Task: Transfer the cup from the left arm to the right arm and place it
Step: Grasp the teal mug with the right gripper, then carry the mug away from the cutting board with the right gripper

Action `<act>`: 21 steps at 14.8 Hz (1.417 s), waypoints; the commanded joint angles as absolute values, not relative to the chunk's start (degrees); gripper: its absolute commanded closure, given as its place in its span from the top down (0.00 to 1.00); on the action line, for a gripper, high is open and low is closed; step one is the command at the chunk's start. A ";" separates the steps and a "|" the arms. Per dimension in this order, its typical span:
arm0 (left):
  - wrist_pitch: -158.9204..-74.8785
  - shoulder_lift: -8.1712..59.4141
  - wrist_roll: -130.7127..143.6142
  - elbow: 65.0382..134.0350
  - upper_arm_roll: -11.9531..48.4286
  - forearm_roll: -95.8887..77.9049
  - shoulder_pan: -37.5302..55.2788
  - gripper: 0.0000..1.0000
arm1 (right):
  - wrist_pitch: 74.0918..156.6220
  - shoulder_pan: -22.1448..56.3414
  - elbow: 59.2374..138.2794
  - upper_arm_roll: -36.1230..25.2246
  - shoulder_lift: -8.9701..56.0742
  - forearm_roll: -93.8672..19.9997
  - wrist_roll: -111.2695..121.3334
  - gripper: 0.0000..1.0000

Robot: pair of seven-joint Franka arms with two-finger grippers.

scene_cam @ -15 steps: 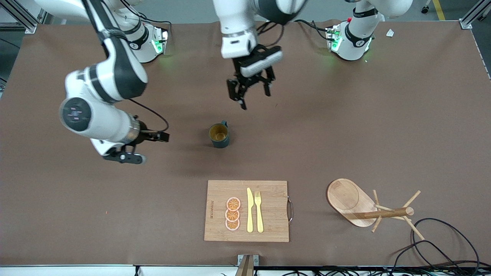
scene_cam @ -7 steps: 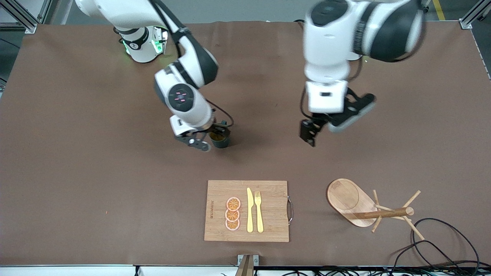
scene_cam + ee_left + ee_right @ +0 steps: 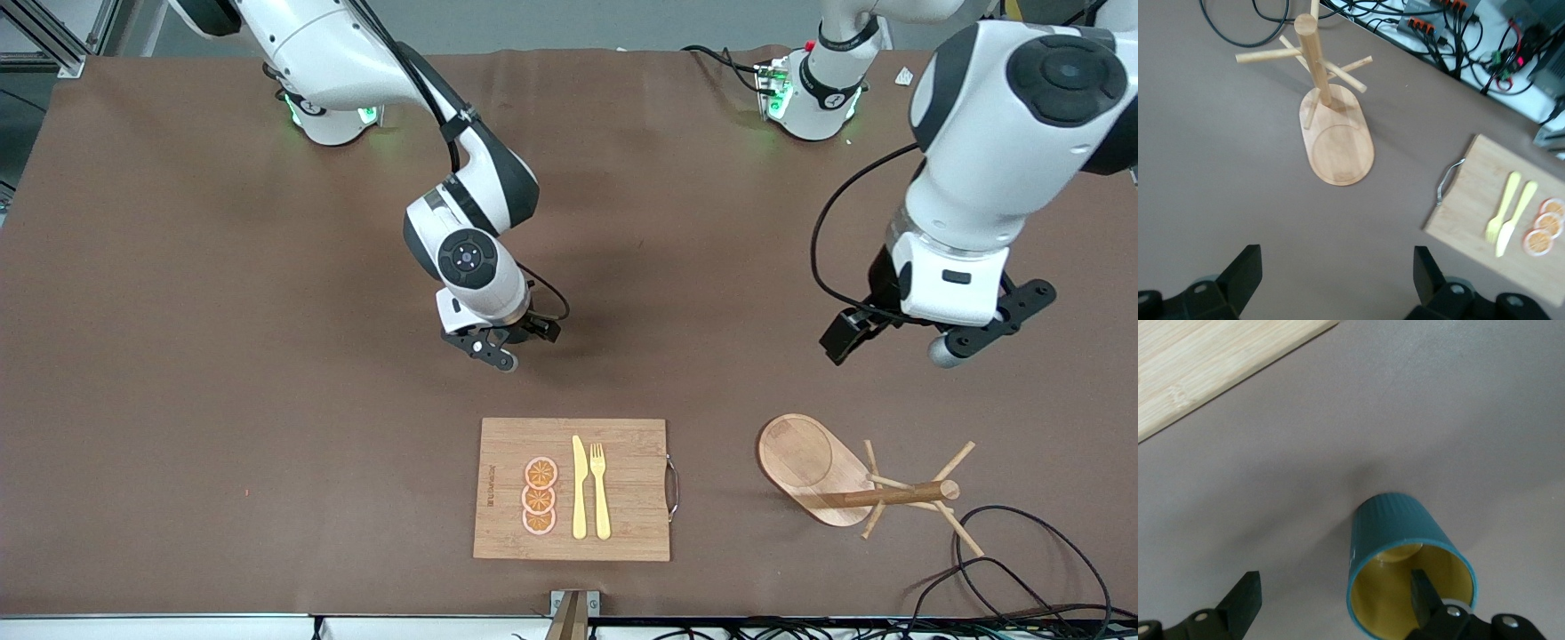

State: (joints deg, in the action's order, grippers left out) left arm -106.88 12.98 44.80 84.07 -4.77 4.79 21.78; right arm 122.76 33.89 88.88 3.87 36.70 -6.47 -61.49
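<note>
Front view: 1 s back cup stood bare mid-table, L gripper (image 3: 893, 342) above it. Now L gripper's gone off, jaws wide and empty, over table at 12 o'clock from mug tree (image 3: 836, 476). R gripper (image 3: 520, 338) has come in at 11 o'clock from board (image 3: 622, 444) and hides cup. Right wrist view fills gap: cup (image 3: 1405, 540) on table, one finger (image 3: 1425, 593) above mouth, other outside, jaws not yet closed on wall. Reckon R pinch comes next, then placing. Left wrist view shows no cup, only tree and board.

Ribbed teal cup (image 3: 1401, 527) with mustard inside, pale yellow cutlery (image 3: 590, 487), orange slices (image 3: 539, 496), brown table (image 3: 178, 356)
</note>
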 commanded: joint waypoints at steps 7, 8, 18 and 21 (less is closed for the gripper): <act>-95.73 11.87 22.44 80.60 -4.04 1.59 14.42 1.00 | 122.43 33.22 88.33 4.39 38.67 -5.89 -59.33 0.16; -94.15 11.87 20.24 79.90 -4.04 1.23 13.63 1.00 | 122.43 33.31 88.33 4.39 38.58 -5.89 -59.24 0.10; -84.48 5.89 6.08 79.98 0.24 0.97 5.92 1.00 | 106.09 21.99 78.32 4.13 36.74 1.30 -30.72 0.01; -83.50 2.04 5.54 83.91 3.86 1.05 1.42 1.00 | 106.26 14.27 78.31 4.22 36.30 2.90 -14.64 0.01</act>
